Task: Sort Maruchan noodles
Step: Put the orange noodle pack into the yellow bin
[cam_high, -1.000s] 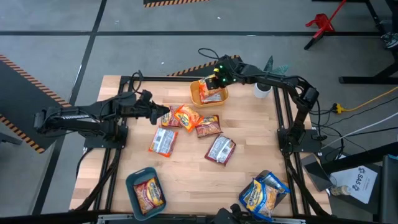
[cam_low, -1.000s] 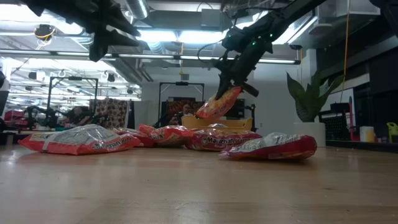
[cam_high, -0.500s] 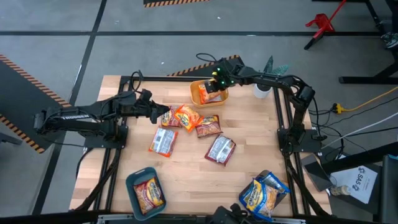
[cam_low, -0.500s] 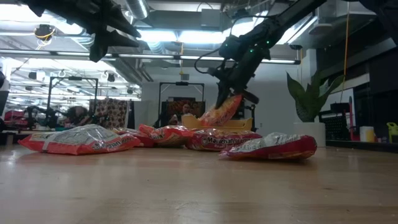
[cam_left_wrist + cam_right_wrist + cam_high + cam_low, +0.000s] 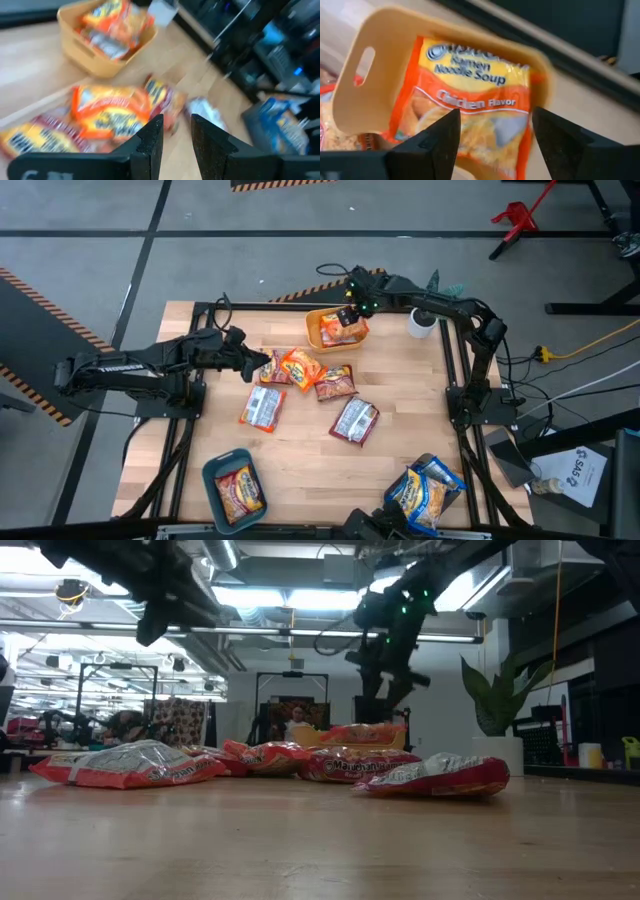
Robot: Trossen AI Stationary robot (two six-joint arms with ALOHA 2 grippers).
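From above, the right gripper (image 5: 357, 304) hangs at twelve o'clock, fingers apart over the orange-yellow bin (image 5: 335, 327) where an orange chicken ramen packet (image 5: 343, 330) lies. The right wrist view shows that packet (image 5: 470, 117) flat, its long axis along the bin; it looks light, crinkly and slippery, best pinched at an edge seam. The left wrist view shows the left gripper (image 5: 172, 136) narrowly parted above the loose packets (image 5: 107, 112).

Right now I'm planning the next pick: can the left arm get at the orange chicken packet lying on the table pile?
Probably yes. The left pincer hovers open right beside the orange chicken packet, which lies on top of the red packets with nothing over it.
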